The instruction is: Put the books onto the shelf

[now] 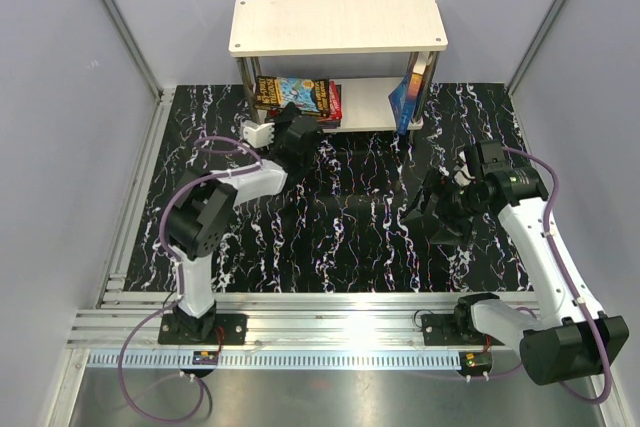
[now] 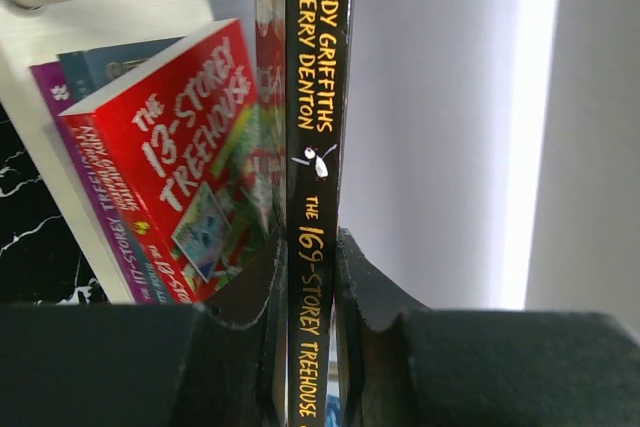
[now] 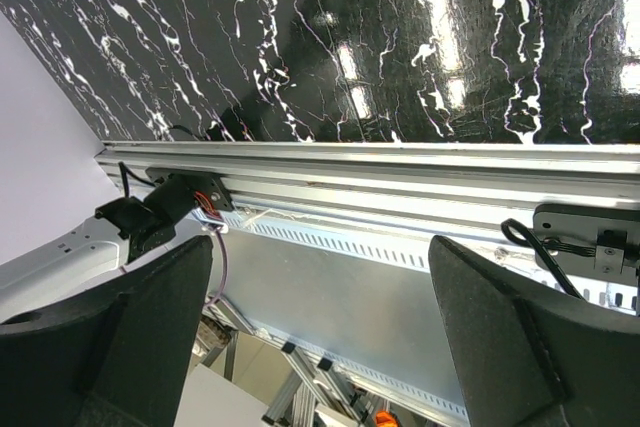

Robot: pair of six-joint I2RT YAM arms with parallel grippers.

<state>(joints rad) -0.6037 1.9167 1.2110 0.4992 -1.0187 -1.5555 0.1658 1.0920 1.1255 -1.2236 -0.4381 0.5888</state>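
Left hand [image 1: 283, 130] reaches to the left end of the shelf [image 1: 335, 23], at the lower tier. It is closed narrow on the dark book [image 1: 290, 94]. In the left wrist view the fingers [image 2: 365, 297] pinch the two covers of the dark book [image 2: 318, 147] with the spine facing the camera. Spine's long axis runs straight out from the hand, author names at the far end and the title running back toward the fingers. From above, its blue-yellow cover faces up toward the camera, long side along the shelf's length. Cannot tell if it rests on the pile or hangs just over it.

Red book [image 2: 185, 162] lies just left of the held spine, cover up and turned askew. The purple book [image 2: 95, 202] is under it, only its edge showing. From above, the red book [image 1: 334, 102] peeks out right of the dark one.

Blue book [image 1: 405, 97] stands at the right end of the lower tier, tilted against the right front post.

Right hand [image 1: 440, 209] hangs over the black marbled tabletop [image 1: 330, 242], well apart from the shelf. Its fingers [image 3: 140, 332] are spread wide with nothing between them. Its wrist camera looks at the tabletop's near edge and the aluminium rail [image 3: 400, 182].
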